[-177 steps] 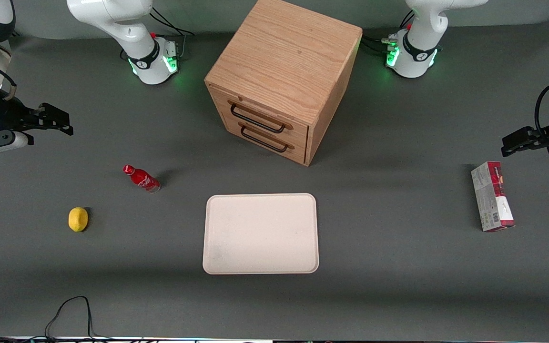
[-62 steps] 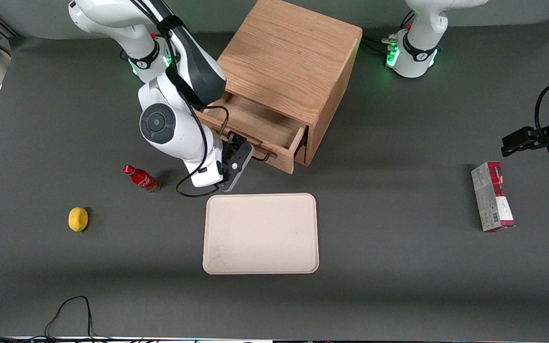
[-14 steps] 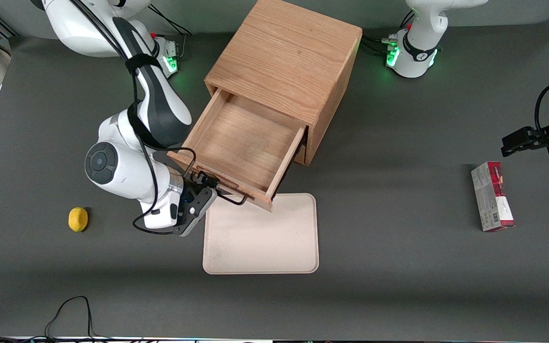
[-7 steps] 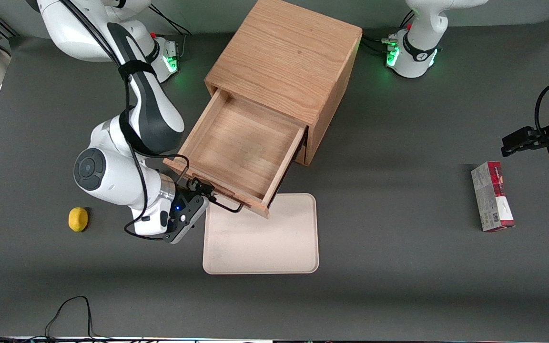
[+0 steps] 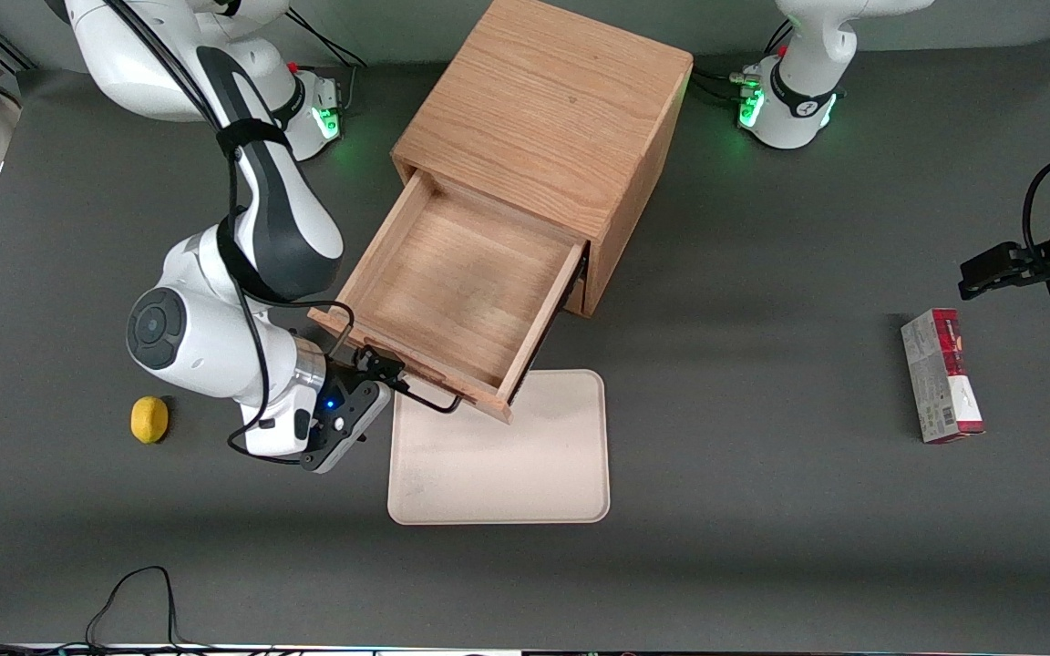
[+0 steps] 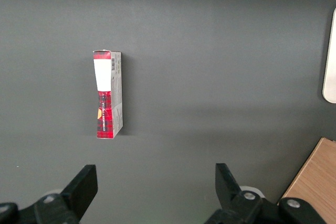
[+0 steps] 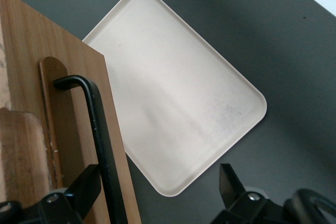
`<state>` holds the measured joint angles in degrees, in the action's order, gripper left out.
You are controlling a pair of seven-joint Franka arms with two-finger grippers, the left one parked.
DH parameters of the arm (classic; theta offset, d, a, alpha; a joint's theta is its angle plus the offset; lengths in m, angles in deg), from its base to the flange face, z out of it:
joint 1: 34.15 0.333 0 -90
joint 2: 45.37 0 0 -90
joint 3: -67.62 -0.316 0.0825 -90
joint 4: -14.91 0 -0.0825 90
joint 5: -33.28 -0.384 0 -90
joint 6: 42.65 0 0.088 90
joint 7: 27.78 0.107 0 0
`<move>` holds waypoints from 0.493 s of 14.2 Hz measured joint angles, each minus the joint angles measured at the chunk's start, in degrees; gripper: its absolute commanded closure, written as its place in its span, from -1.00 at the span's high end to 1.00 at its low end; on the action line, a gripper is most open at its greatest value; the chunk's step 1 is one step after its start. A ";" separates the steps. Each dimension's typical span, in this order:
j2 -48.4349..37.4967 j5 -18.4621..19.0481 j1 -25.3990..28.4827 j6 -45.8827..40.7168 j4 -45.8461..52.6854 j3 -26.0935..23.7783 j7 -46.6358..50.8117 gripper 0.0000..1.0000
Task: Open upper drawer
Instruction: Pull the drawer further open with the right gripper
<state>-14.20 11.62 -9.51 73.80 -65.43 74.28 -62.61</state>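
Upper drawer [image 5: 461, 278] pulled far out; claw [image 5: 377, 368] at its black handle [image 7: 100, 129], fingers spread wide around the bar, gripping nothing.

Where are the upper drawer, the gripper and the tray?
upper drawer [image 5: 461, 273], front view, on its bare wooden floor.
gripper [image 5: 386, 367], front view, between its fingertips at the drawer's handle.
tray [image 5: 525, 456], front view, on its bare middle.

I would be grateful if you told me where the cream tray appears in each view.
Front view: cream tray on the table, its farther edge under the open upper drawer.
Right wrist view: tray beside the drawer's black handle, near the gripper.
Left wrist view: only its edge.
Shared landmark: the wooden cabinet.
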 measured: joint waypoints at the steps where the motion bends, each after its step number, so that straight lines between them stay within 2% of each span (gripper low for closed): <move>1: 0.09 -0.05 -0.02 -0.01 0.09 -0.01 -0.01 1.00; 7: 0.50 -0.49 -0.50 -0.50 0.75 -0.01 -0.05 1.00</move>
<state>-13.69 11.13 -10.02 73.30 -64.68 74.27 -62.66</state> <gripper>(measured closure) 0.000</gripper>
